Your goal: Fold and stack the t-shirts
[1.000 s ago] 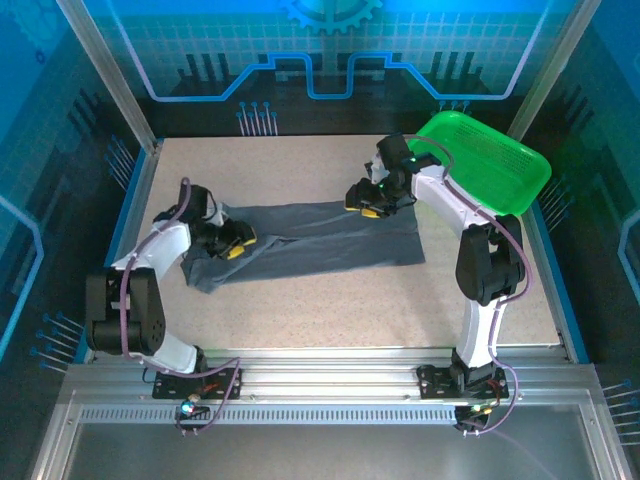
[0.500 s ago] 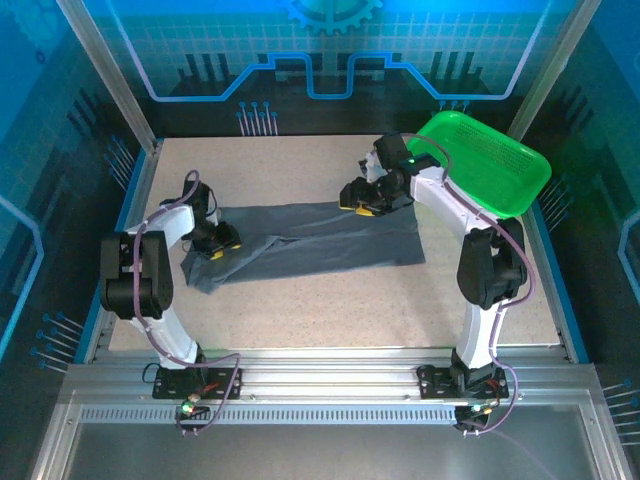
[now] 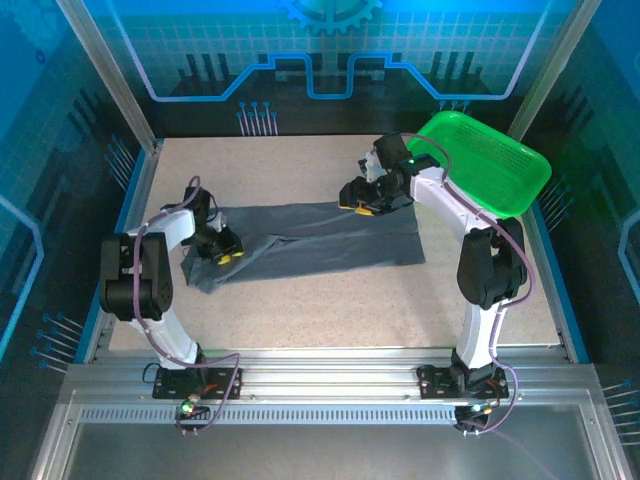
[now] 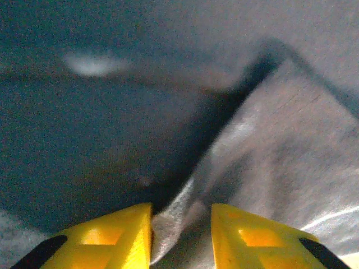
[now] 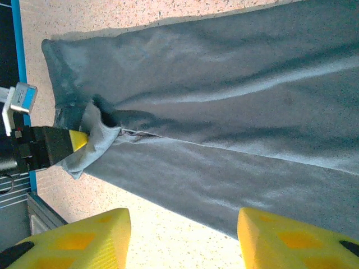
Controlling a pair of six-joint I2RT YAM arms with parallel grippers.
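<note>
We judge the t-shirt (image 3: 330,240), lying on the tabletop (image 3: 330,300) beside the basket (image 3: 490,165), soft and limp, best taken at corners. On the left gripper (image 3: 222,250) the jaws are still part open around its end farthest from the basket; on the right gripper (image 3: 362,203) the jaws are released.

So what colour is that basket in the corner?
The basket is bright green, clearest in the top external view.

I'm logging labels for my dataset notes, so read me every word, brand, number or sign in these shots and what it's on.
No text can be read anywhere.
t-shirt: plain, no print.
green basket: no label visible.
back panel: a gear outline and line graphics, no letters.
blue-and-white block past the shirt's end: too blurred to tell whether it carries any marks.
</note>
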